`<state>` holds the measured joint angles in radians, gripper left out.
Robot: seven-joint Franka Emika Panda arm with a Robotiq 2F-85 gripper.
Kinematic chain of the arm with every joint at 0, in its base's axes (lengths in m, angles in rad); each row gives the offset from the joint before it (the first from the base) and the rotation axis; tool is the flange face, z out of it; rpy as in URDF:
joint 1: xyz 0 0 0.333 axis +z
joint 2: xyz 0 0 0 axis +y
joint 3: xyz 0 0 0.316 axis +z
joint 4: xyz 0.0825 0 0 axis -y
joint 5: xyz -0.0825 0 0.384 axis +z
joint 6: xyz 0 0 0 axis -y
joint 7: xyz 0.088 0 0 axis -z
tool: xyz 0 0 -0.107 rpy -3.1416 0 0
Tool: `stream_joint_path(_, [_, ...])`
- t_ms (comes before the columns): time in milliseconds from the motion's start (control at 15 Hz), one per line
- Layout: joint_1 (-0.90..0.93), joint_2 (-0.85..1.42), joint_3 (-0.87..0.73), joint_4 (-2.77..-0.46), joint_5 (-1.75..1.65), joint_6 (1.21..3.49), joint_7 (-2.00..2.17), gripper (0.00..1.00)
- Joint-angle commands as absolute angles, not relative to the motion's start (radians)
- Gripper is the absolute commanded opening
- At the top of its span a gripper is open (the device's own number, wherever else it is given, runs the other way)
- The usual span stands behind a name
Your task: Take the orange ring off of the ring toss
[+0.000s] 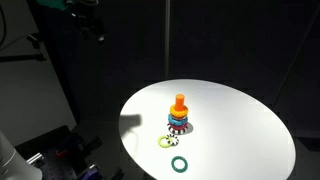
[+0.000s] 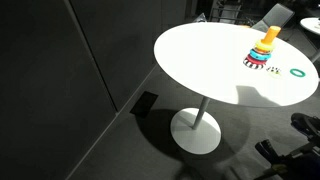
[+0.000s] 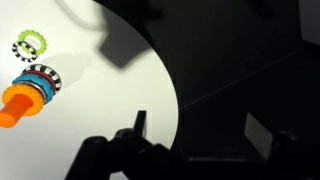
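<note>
The ring toss stands upright near the middle of the round white table. It has an orange peg with red and blue rings stacked round its base. It also shows in the other exterior view and lies at the left edge of the wrist view. The orange ring sits on the peg above the other rings and is hard to tell from the peg. My gripper is open and empty. It is high above the table's edge, well away from the toy.
A yellowish-green ring, a black and white ring and a green ring lie loose on the table in front of the toy. The table has a single pedestal foot. Dark curtains and floor surround it.
</note>
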<state>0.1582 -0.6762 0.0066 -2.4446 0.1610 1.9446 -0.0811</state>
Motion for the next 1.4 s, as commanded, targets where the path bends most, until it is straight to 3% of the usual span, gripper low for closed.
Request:
stream_joint_path(0, [0.145,-0.676,0.017,-2.442,0.169,1.942,-0.088,1.0])
stream_joint_path(600, [0.107,-0.626,0.019,-2.446,0.137,1.989,-0.069,1.0])
stream_joint_path(1333, [-0.055,-0.435,0.011,-2.455,-0.022,2.231,0.057,1.0])
